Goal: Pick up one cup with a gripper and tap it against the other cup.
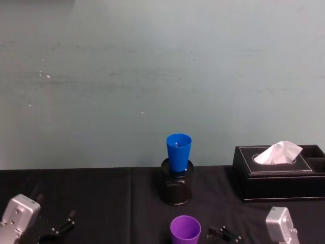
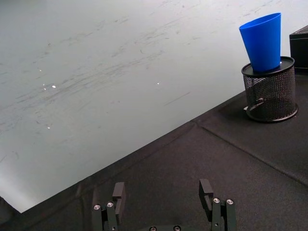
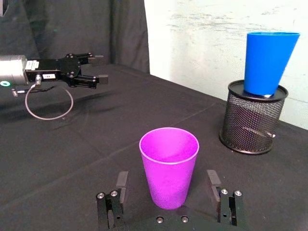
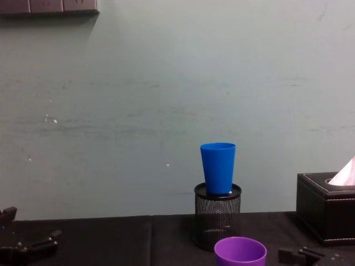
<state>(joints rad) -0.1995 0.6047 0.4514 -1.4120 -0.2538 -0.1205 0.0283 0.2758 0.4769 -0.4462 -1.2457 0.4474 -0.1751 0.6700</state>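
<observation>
Fingers of the right gripper are spread wide. In the right wrist view one stands on each side of the smooth purple plastic tumbler, with a gap between each finger and the cup wall, so they grip nothing. That tumbler stands upright on the black-clothed worktop near the middle of its front edge, its long axis vertical, wide rim up and narrow base down. In the head view the right gripper reaches in low from the front right corner, level and pointing left, its tip just beside the tumbler.

Behind, toward the back edge, the bright blue plastic tumbler also stands rim up, its narrow base resting on top of an upturned black wire-mesh pen holder. The two cups are apart.

The left gripper, a long black claw with a white label on a silver-grey arm, hangs level just above the cloth near the front left corner, fingers parted and empty. A black tissue box sits at the back right.
</observation>
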